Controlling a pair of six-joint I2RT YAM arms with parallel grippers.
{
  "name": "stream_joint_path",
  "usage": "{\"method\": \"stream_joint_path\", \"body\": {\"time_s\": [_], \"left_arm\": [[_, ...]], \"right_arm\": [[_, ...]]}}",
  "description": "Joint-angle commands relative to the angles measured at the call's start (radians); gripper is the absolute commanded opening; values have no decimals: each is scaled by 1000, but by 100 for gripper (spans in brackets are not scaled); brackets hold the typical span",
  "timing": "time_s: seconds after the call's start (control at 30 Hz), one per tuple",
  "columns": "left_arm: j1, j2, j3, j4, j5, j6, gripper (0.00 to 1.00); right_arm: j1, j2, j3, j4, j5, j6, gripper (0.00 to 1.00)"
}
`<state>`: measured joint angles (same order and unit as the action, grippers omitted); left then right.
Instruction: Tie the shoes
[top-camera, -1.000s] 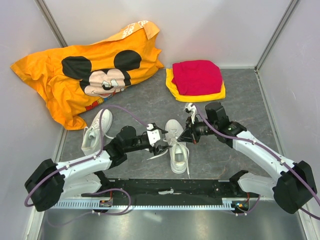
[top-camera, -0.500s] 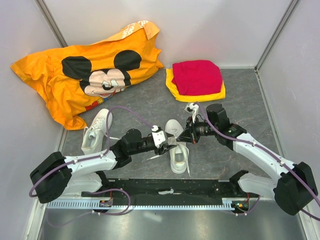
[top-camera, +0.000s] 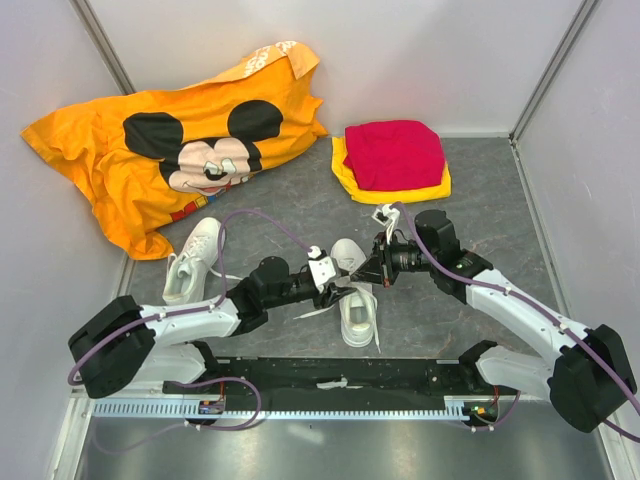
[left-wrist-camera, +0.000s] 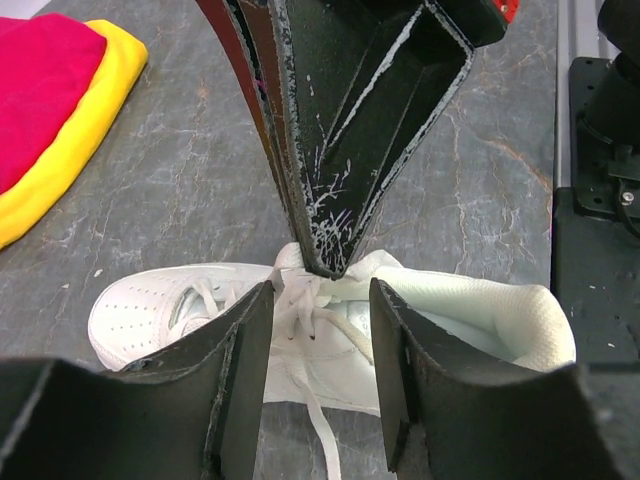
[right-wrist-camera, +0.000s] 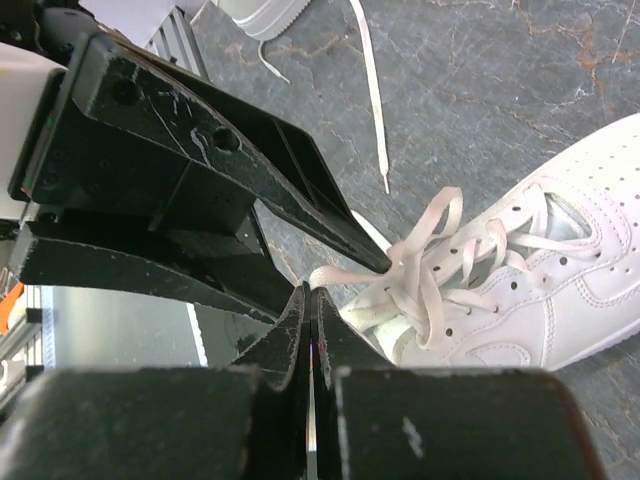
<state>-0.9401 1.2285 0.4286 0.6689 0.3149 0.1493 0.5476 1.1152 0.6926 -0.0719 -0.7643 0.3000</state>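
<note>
One white shoe (top-camera: 357, 300) lies in the middle of the grey floor, toe toward the far side. The other shoe (top-camera: 195, 260) lies to its left. My right gripper (top-camera: 372, 272) is shut on a lace of the middle shoe (right-wrist-camera: 520, 270); the lace (right-wrist-camera: 350, 272) runs from its tips (right-wrist-camera: 312, 290) to the eyelets. My left gripper (left-wrist-camera: 318, 300) is open, its fingers (left-wrist-camera: 240, 350) either side of the laces (left-wrist-camera: 300, 310) just above the shoe's tongue. The right gripper's shut tip (left-wrist-camera: 325, 262) sits between them.
An orange cartoon-mouse shirt (top-camera: 170, 150) lies at the back left. A red cloth (top-camera: 395, 152) on a yellow cloth (top-camera: 400, 192) lies at the back middle. Walls close in on the left, back and right. The black arm base (top-camera: 340, 375) runs along the near edge.
My left gripper has moved right, up to the middle shoe's laces and the right gripper's tip. The right gripper has hardly moved and stays shut.
</note>
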Motion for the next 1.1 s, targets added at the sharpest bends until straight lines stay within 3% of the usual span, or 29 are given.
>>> {"method": "stream_joint_path", "body": {"time_s": [0.0, 0.23, 0.33, 0.37, 0.47, 0.53, 0.67, 0.73, 0.93, 1.07], "left_arm": [[-6, 22, 53, 72, -42, -69, 48], [-6, 35, 62, 64, -74, -120, 44], [-6, 38, 61, 58, -74, -111, 31], [-8, 39, 61, 52, -76, -102, 21], [-6, 34, 55, 35, -71, -70, 3], [-6, 31, 50, 23, -57, -50, 1], [-3, 8, 38, 6, -28, 1, 1], [-3, 3, 32, 3, -7, 13, 2], [-3, 0, 26, -2, 42, 87, 1], [-3, -3, 25, -11, 62, 140, 1]], "right_arm": [[-1, -20, -27, 98, -3, 60, 0], [2, -28, -41, 106, 5, 70, 0], [2, -32, -42, 107, 10, 71, 0], [2, -34, -41, 107, 10, 71, 0], [2, -40, -28, 92, 10, 54, 0], [2, -46, -16, 45, 8, 4, 1], [-5, -63, 74, -129, 8, -201, 31], [-12, -61, 110, -238, 5, -289, 31], [-18, 23, 249, -468, -32, -594, 49], [-18, 190, 416, -720, -85, -790, 55]]}}
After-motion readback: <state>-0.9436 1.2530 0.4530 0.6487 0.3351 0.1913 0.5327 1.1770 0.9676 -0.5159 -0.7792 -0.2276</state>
